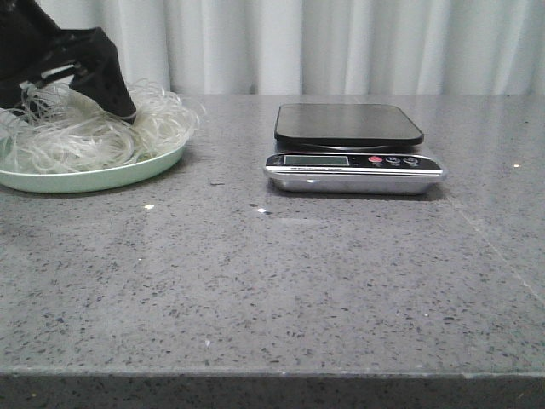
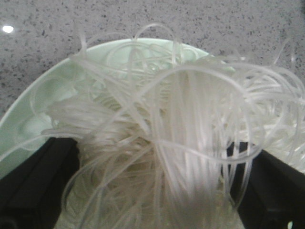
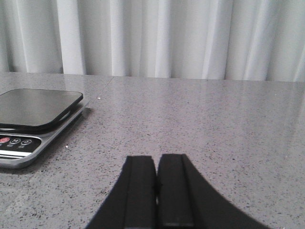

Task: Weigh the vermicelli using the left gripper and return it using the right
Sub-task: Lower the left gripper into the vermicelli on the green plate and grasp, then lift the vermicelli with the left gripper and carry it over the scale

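The vermicelli [image 1: 85, 136] is a fluffy whitish nest on a pale green plate [image 1: 102, 177] at the far left of the table. My left gripper [image 1: 119, 106] is lowered into the nest from above. In the left wrist view the vermicelli [image 2: 167, 119] fills the space between the two black fingers [image 2: 43, 181], which stand wide apart on either side of it, over the plate [image 2: 43, 90]. The jaws are open around the strands. My right gripper [image 3: 156, 162] is shut and empty, low over bare table to the right of the scale [image 3: 38, 107]. It does not show in the front view.
A digital kitchen scale [image 1: 349, 125] with a black platform and a silver base stands at centre right, its display facing the front. A white curtain hangs behind the grey speckled table [image 1: 272, 281]. A few small crumbs lie in front of the plate.
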Robot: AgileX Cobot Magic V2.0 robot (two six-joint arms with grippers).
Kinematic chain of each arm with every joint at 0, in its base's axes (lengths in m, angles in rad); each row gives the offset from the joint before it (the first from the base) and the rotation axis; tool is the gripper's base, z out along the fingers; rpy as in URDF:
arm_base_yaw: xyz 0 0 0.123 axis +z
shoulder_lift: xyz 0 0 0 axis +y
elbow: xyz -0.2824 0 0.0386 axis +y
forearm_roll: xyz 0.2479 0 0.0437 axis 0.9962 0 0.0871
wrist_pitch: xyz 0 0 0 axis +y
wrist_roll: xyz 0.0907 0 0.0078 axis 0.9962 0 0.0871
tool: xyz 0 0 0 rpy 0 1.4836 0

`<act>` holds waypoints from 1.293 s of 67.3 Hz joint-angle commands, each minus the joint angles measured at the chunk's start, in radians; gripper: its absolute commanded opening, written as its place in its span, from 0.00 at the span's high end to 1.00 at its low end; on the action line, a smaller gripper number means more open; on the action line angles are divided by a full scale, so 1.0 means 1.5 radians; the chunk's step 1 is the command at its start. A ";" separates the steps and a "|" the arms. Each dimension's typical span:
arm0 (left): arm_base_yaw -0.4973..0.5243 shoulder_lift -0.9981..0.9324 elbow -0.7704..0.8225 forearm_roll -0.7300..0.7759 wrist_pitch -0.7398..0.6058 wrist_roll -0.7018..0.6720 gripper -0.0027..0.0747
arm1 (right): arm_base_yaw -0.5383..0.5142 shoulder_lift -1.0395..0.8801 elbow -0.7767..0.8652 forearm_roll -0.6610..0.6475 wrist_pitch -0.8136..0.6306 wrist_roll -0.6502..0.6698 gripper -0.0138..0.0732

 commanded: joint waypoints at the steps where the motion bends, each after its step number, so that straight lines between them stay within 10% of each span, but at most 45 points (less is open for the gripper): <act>1: -0.008 -0.005 -0.016 -0.013 -0.004 0.000 0.20 | -0.004 -0.011 -0.005 0.000 -0.049 0.001 0.67; 18: -0.008 -0.004 -0.016 -0.013 0.002 0.000 0.80 | -0.004 -0.011 -0.005 0.000 -0.049 0.001 0.67; 65: -0.017 -0.121 -0.152 -0.015 0.024 0.000 0.79 | -0.004 -0.011 -0.005 0.000 -0.047 0.001 0.67; 87: -0.171 -0.109 -0.301 -0.014 -0.059 0.000 0.79 | -0.004 -0.011 -0.005 0.000 -0.047 0.001 0.67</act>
